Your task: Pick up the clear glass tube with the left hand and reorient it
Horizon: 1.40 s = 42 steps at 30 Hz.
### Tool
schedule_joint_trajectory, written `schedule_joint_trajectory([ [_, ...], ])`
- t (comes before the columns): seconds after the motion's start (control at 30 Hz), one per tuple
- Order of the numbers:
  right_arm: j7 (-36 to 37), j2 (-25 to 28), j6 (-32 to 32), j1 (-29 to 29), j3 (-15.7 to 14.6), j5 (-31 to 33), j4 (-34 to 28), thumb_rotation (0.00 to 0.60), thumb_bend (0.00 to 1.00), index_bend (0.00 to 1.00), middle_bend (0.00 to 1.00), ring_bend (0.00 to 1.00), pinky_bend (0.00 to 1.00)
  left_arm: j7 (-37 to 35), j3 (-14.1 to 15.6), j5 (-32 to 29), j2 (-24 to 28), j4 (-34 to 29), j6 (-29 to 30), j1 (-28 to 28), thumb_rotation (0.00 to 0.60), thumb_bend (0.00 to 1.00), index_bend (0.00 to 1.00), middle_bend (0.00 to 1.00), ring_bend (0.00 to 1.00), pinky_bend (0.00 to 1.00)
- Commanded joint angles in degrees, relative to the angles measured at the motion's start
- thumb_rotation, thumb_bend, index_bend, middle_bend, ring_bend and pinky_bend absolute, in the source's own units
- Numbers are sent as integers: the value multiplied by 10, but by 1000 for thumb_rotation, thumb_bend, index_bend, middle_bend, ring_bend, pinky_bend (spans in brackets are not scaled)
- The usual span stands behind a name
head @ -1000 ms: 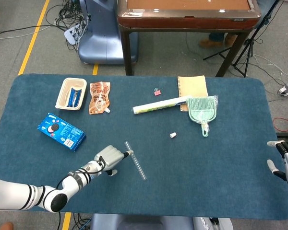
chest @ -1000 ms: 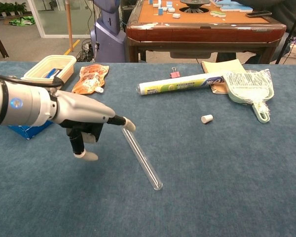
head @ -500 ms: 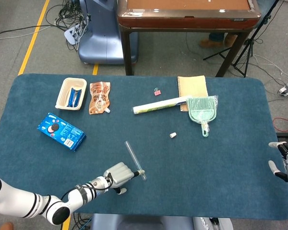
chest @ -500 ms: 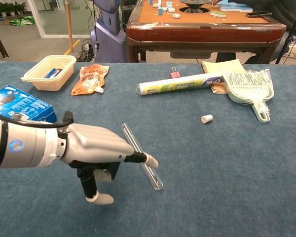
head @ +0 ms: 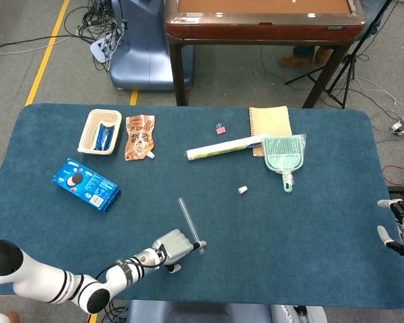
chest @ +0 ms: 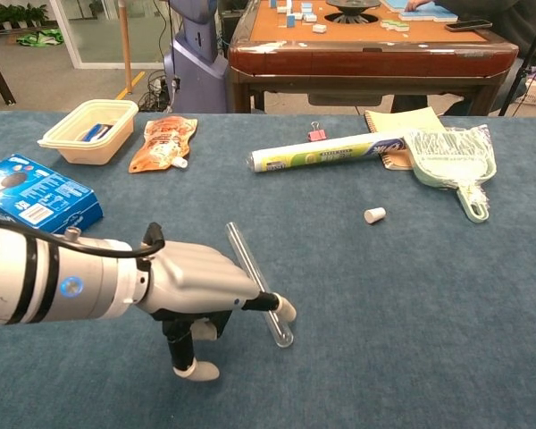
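The clear glass tube [head: 190, 223] [chest: 253, 277] lies flat on the blue table, running from far left to near right. My left hand [head: 174, 245] [chest: 195, 286] hovers low beside the tube's near end. One outstretched finger [chest: 280, 307] crosses the tube there and touches it, while the thumb points down at the cloth. Nothing is gripped. My right hand [head: 397, 225] shows only in the head view, at the table's right edge, with fingers apart and holding nothing.
A blue cookie box [head: 86, 184] lies at the left. Behind it are a beige tray [head: 89, 138] and an orange pouch [head: 139, 136]. To the right lie a rolled tube of film [head: 222, 148], a notebook [head: 269, 121], a green dustpan [head: 284, 155], a pink clip [head: 220, 128] and a small white cap [head: 242, 190].
My left hand slid along the tube from its far end to its near end and came closer to the table's front edge. The tube turned slightly on the cloth.
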Motion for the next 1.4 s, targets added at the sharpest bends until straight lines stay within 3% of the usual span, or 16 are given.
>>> schedule_joint_trajectory([
  [0.03,1,0,-1,0,1,1,0,600,299,358,374,332,368,4,-1,-7,-7,6,-4,-5,571,293,113,952,1000,871],
  [0.4,6,0,-1,-2,-1,1,3,600,299,358,374,334,368,45,18,-27,12,3,20,-22,574,293,288,952,1000,871],
  [0.9,-1,-2,-1,0,-1,-2,-2,600,299,358,382,339,371,75,42,-57,75,-33,45,-30,572,293,306,952,1000,872],
  [1.23,-7,-1,3,-1,-1,-5,-10,600,299,358,384,341,371,95,73,-85,120,-64,41,-37,572,293,311,952,1000,871],
  [1.4,-12,0,3,0,-1,-8,-16,600,299,358,386,341,371,55,45,-46,130,-75,80,-12,568,293,301,951,1000,871],
])
